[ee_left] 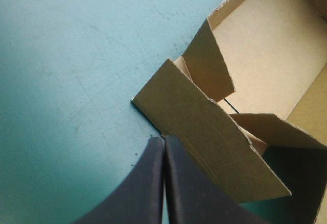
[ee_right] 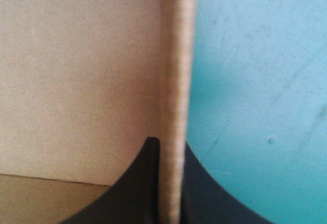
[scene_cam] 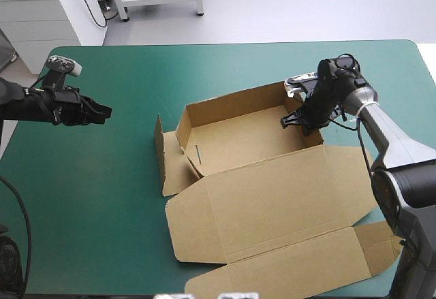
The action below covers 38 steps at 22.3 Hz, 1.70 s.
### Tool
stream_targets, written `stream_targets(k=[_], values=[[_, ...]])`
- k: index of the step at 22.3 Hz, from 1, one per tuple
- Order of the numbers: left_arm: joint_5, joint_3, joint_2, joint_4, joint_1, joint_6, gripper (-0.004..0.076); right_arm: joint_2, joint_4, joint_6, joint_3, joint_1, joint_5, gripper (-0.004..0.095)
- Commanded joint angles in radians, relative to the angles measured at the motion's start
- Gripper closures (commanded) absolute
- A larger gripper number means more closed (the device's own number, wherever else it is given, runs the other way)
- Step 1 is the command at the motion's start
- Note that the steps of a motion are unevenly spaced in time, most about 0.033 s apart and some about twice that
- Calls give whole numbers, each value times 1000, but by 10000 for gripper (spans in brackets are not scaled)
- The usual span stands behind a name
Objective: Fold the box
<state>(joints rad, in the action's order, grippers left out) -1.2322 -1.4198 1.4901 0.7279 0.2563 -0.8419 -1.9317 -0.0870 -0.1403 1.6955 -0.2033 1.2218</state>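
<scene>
The brown box (scene_cam: 259,197) stands as an open tray right of the table's middle, its lid flat toward the front edge. My right gripper (scene_cam: 300,123) sits at the tray's right wall and is shut on the box. In the right wrist view the wall's edge (ee_right: 176,81) runs up between the fingers of the right gripper (ee_right: 171,147). My left gripper (scene_cam: 105,113) hovers shut over the teal-green cover, well left of the box. In the left wrist view the left gripper (ee_left: 163,141) points at the box's left side flap (ee_left: 204,127), which stands half raised.
A broad stretch of teal-green cover (scene_cam: 88,197) lies between my left arm and the box. The lid's outer flap (scene_cam: 293,272) reaches close to the table's front edge. A small corner flap (scene_cam: 381,241) lies by my right arm's base.
</scene>
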Motion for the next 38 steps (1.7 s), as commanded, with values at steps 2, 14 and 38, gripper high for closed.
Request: stream_targets(k=[2, 14, 38], values=[[3, -22, -28, 51, 1, 8, 732, 150, 24, -31, 26, 2, 23, 921], [182, -22, 51, 69, 77, 60, 732, 508, -10, 29, 26, 2, 23, 926], [222, -22, 76, 397, -278, 199, 732, 435, -38, 134, 26, 2, -236, 927]])
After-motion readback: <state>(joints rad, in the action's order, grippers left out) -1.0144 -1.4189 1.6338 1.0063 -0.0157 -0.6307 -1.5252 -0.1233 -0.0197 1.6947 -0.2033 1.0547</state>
